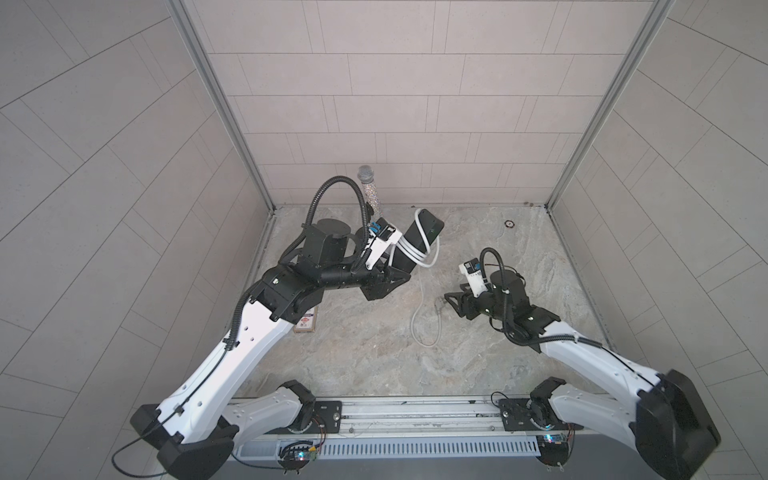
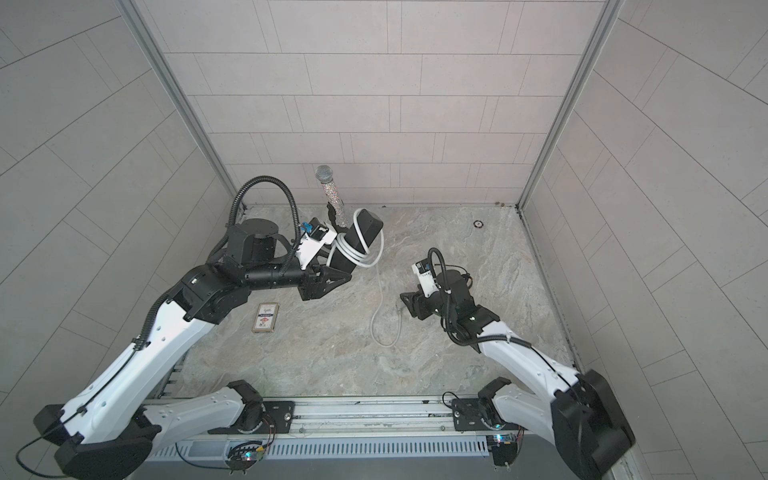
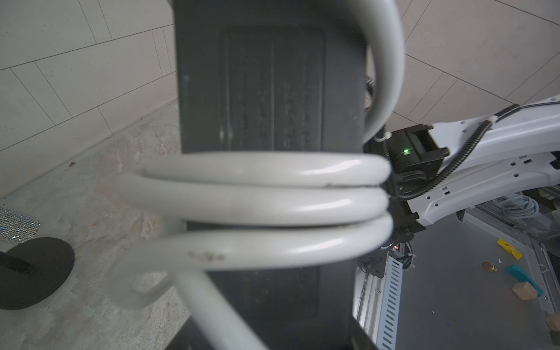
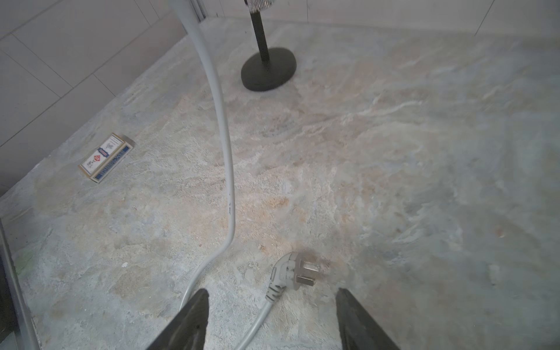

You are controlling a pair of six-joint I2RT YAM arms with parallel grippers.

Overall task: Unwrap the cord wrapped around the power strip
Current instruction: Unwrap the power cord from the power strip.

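Note:
The power strip (image 1: pixel 428 228) (image 2: pixel 365 228) is a black bar held tilted up off the table, and my left gripper (image 1: pixel 395 275) is shut on its lower end. In the left wrist view its plain back (image 3: pixel 272 91) fills the middle of the frame. Three turns of the white cord (image 3: pixel 266 194) (image 1: pixel 409 249) (image 2: pixel 351 253) lie round it. The free cord (image 1: pixel 419 320) (image 4: pixel 225 145) hangs to the table and loops there. Its pale plug (image 4: pixel 292 271) (image 1: pixel 440 302) lies on the table just ahead of my right gripper (image 4: pixel 272 290) (image 1: pixel 451 301), which is open and holds nothing.
A glittery microphone (image 1: pixel 368 187) (image 2: pixel 330 187) on a round black stand (image 4: pixel 268 69) (image 3: pixel 33 272) is at the back, behind the left arm. A small card box (image 2: pixel 265 318) (image 4: pixel 106 157) lies on the table at the left. A small ring (image 1: pixel 509 223) lies at the back right. Tiled walls enclose three sides.

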